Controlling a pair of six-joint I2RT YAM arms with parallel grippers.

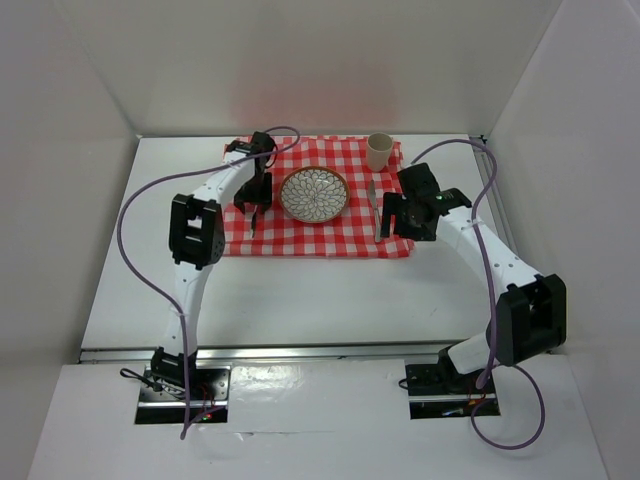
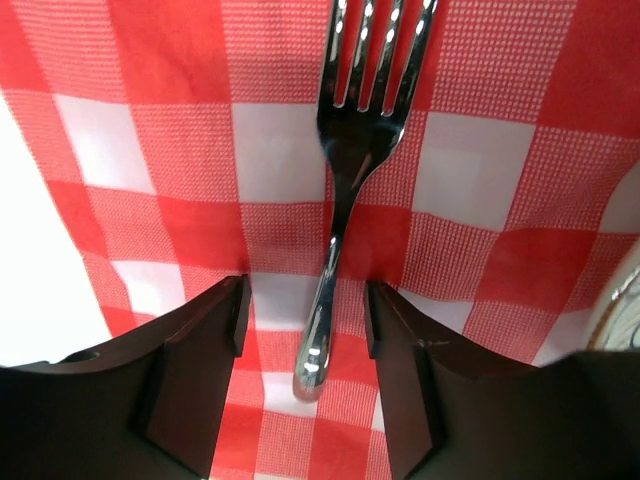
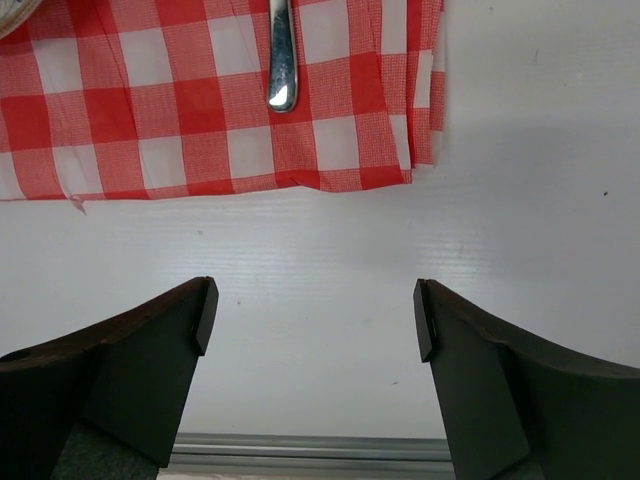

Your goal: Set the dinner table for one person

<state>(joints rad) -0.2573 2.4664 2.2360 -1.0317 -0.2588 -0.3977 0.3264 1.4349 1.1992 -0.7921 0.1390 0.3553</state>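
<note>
On the dinner table [image 1: 300,290], the fork [image 2: 352,180] on the checked cloth [image 2: 180,150] is straddled by the released left gripper [image 2: 305,300], and the right gripper [image 3: 315,300] is held spread too.

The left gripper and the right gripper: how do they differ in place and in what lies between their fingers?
The left gripper hangs over the checked cloth; the right gripper hangs over the white dinner table. The left gripper has the handle of the fork between its fingers, untouched; the right gripper has nothing there. Both are open, with dark fingers.
</note>
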